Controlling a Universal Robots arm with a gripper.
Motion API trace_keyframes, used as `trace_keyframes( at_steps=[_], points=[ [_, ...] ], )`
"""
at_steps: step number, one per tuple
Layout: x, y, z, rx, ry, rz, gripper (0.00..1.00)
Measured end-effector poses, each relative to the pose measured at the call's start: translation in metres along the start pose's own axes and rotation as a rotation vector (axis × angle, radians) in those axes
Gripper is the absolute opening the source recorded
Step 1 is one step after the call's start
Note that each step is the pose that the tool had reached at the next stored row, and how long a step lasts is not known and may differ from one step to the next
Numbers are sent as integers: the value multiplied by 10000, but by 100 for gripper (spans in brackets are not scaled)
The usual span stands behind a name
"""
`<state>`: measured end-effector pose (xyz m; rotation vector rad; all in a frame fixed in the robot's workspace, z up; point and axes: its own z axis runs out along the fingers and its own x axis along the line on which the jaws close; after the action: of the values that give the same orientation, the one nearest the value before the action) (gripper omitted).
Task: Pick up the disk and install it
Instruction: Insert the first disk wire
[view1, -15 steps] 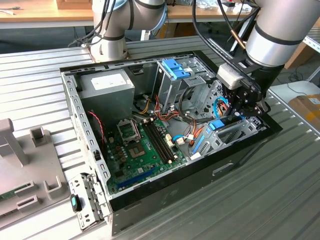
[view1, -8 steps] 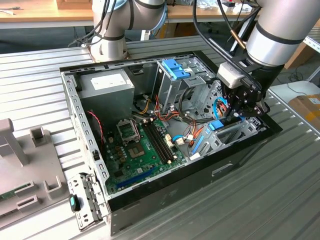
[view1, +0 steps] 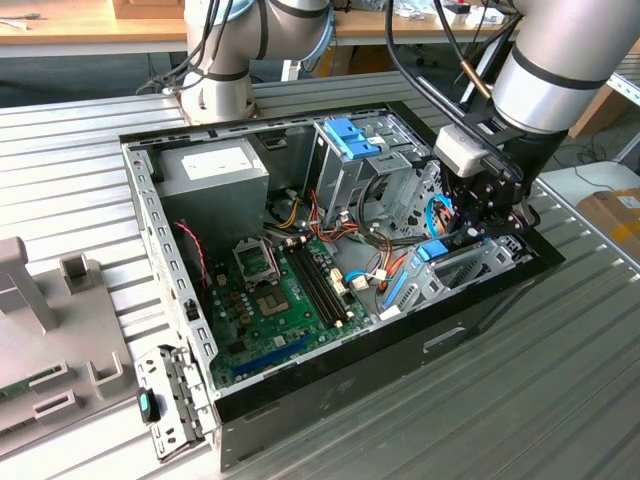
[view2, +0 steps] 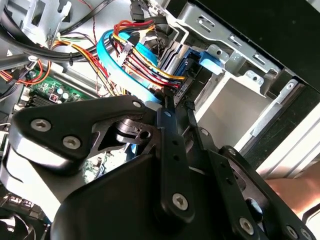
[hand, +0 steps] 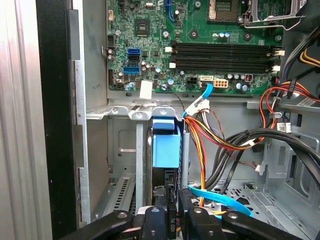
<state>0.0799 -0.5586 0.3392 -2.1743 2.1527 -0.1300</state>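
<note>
Inside open computer case (view1: 480, 310), tool (hand: 173, 212) clamps narrowly on disk (hand: 165, 150).

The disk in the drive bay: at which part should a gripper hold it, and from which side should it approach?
Hold the disk by its thin dark edge behind the blue end tab, pinching the two flat faces. Come from the case's open side: it stands on edge between the bay walls, so that edge looks the most reachable. The gripper seems to pinch it so.
</note>
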Motion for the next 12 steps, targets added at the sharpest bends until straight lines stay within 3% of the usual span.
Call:
trace_keyframes(
  at_steps=[9,12],
  points=[
    [-1,-25,-114,0,-11,0,24],
    [0,-116,-129,-11,-54,-27,24]
  ],
)
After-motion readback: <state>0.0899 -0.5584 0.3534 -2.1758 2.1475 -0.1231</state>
